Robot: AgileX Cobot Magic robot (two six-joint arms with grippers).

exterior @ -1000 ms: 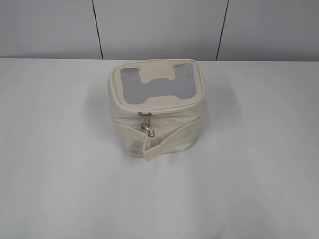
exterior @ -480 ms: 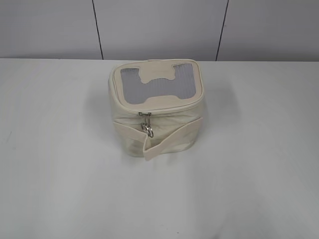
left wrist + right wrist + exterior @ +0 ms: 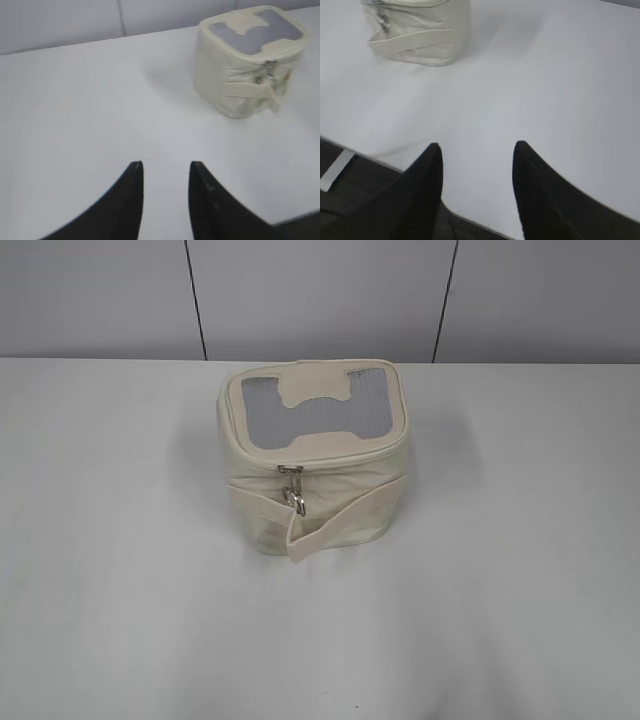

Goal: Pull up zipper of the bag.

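Zipper work is untouched: both grippers hang clear of the bag with nothing held. At the bottom of the left wrist view, the left gripper [image 3: 165, 167] shows 2 dark fingers [image 3: 131, 200] spread a moderate gap apart over bare bench [image 3: 75, 110]. At the bottom of the right wrist view, the right gripper [image 3: 477, 147] shows 2 dark fingers [image 3: 540, 195] parted wider, poised above the bench's near edge with dark floor below at lower left. Neither arm appears in the exterior view.

Farther off, 1 bag [image 3: 315, 455] stands upright on the white bench, just above the centre of the exterior view; it sits at the upper right of the left wrist view and the upper left of the right wrist view, well apart from both grippers. It is boxy and cream, with a roughly H-shaped grey mesh window [image 3: 262, 420] on its lid. The zipper [image 3: 292, 471] runs round the lid's rim; its 1 silver pull with a ring [image 3: 297, 502] hangs down the front face. 1 fabric strap [image 3: 345, 520] crosses the body, its loose end sticking out below the pull. Behind stands a grey panelled wall [image 3: 320, 295].
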